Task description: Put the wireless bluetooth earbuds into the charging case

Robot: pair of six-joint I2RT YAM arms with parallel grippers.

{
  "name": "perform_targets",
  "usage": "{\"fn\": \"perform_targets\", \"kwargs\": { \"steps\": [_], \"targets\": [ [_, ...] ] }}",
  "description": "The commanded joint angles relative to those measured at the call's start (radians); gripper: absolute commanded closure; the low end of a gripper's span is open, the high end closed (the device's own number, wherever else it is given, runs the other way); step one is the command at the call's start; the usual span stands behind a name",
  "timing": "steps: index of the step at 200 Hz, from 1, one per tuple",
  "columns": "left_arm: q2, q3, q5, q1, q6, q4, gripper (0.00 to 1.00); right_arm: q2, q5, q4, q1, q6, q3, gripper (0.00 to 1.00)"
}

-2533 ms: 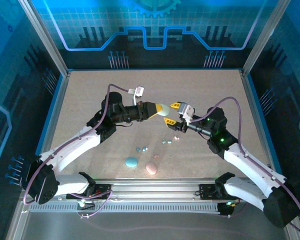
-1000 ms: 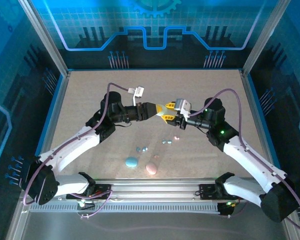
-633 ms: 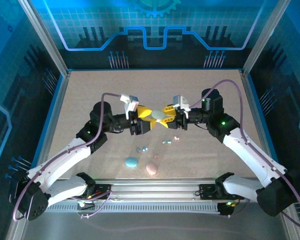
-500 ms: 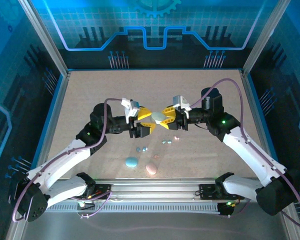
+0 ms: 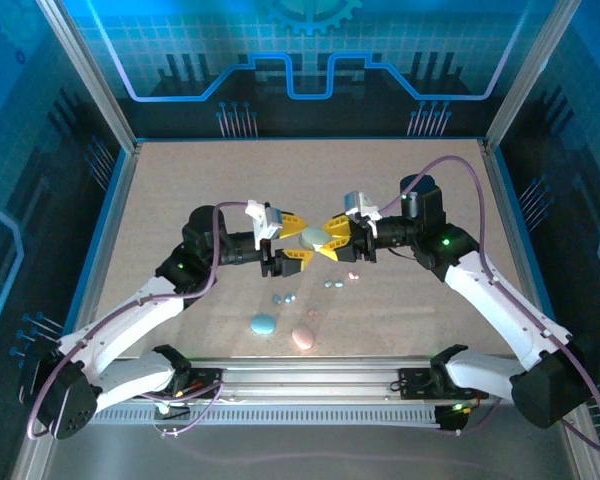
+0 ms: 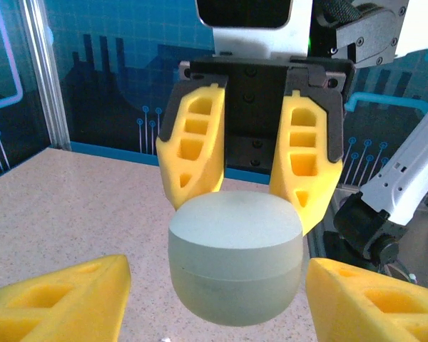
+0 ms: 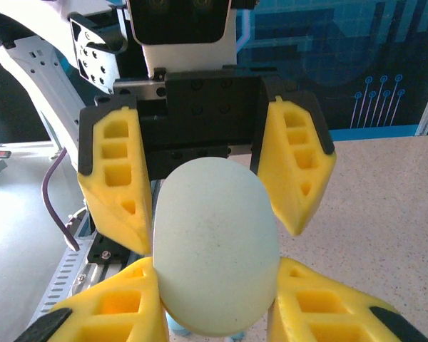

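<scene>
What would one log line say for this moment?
right gripper: holds pale case mid-air | left gripper: open, facing it | earbuds: loose on table

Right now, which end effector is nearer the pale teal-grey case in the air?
Right. The right end effector is shut on the case; the left end effector faces it, open, fingers either side of it.

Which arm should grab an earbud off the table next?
Probably left. The left gripper stands open and empty, while the right gripper is shut on the pale teal-grey oval case. The tiny pebble-like earbuds lie on the table nearby.
</scene>
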Motion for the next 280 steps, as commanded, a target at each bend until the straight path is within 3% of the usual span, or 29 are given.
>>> {"fn": "perform_targets", "kwargs": {
  "steps": [1,161,202,280],
  "targets": [
    [0.013,0.020,0.026,-0.010,0.015,0.018,0.34,-0.012,-0.017,0.029,-0.006,0.019,0.012,0.69],
    [0.027,0.029,0.031,-0.029,-0.043,0.058,0.35,-0.029,-0.004,-0.011,0.002,-0.095,-0.015,0.69],
    [0.030,0.033,0.040,-0.030,-0.037,0.037,0.43,-0.030,-0.002,-0.003,0.005,-0.088,-0.017,0.69],
    [0.031,0.031,0.041,-0.031,-0.047,0.051,0.39,-0.026,0.014,-0.001,0.015,-0.103,-0.021,0.68]
  ]
}}
